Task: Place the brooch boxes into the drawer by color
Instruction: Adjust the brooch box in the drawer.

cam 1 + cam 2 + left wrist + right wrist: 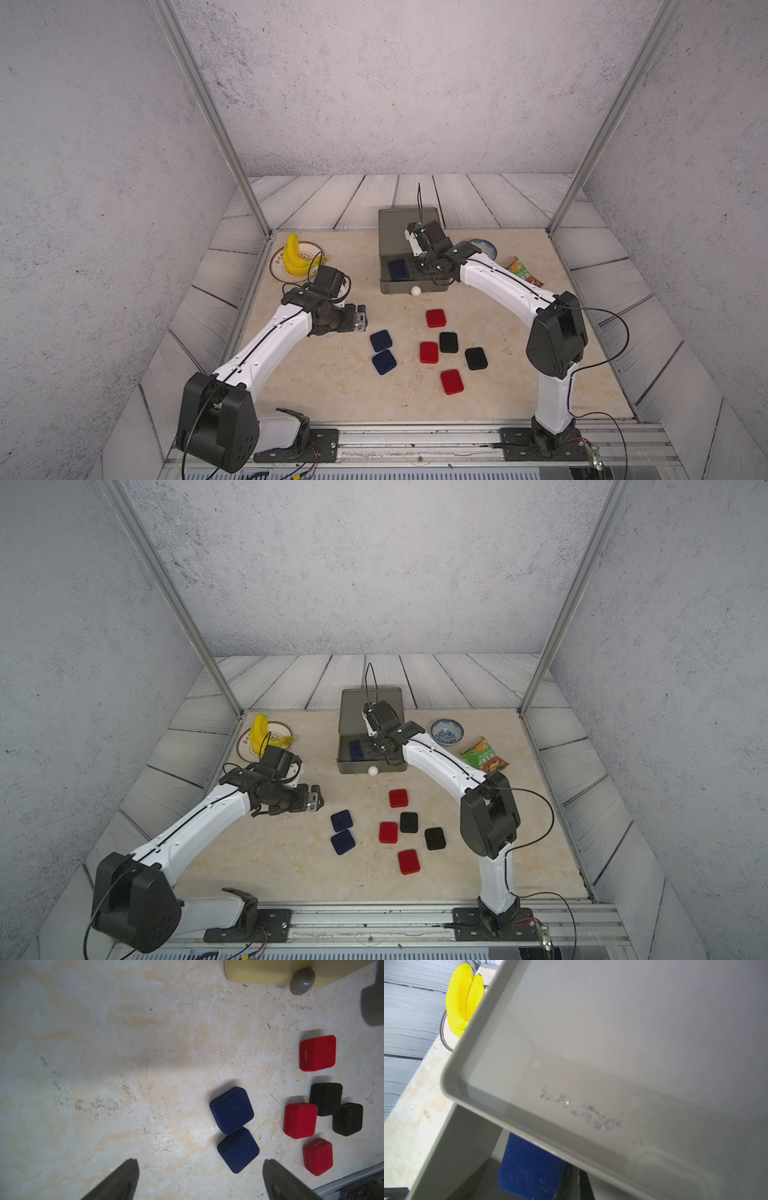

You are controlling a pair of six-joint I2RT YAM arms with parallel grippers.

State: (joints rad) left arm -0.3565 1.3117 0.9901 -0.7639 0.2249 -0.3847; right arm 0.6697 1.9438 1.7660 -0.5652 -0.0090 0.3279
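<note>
Seven boxes lie loose on the table point(316, 386) in both top views: two navy boxes point(381, 340) touching at a corner, three red boxes point(435, 318) and two black boxes point(476, 358). An eighth box point(397, 269), also navy, sits in the pulled-out grey drawer point(395, 287) of the chest point(399, 224). The right pincer point(430, 268) reaches down into that drawer beside it, pinched shut. Whether it grips anything I cannot tell. Lifting out, it could catch the drawer rim or the chest top and drag the whole chest. The other arm, bringing a box, could also meet it there.

In the left wrist view the left pincer point(200, 1161) is spread wide and empty above bare table, with the navy pair just beyond it. Because those two touch, closing on one would likely shove or turn the other. One red box looks pressed against a black one, which is the same trouble. The grey drawer point(259, 970) with its knob point(302, 980) is open.

The right wrist view is filled by the chest top, very close, with the stored navy box below its edge and bananas point(463, 997) behind. The closed fingers show at its bottom edge.

The print on the snack bag point(484, 756) and the lettering on the plate point(248, 750) are too small to read. The boxes carry no label.
</note>
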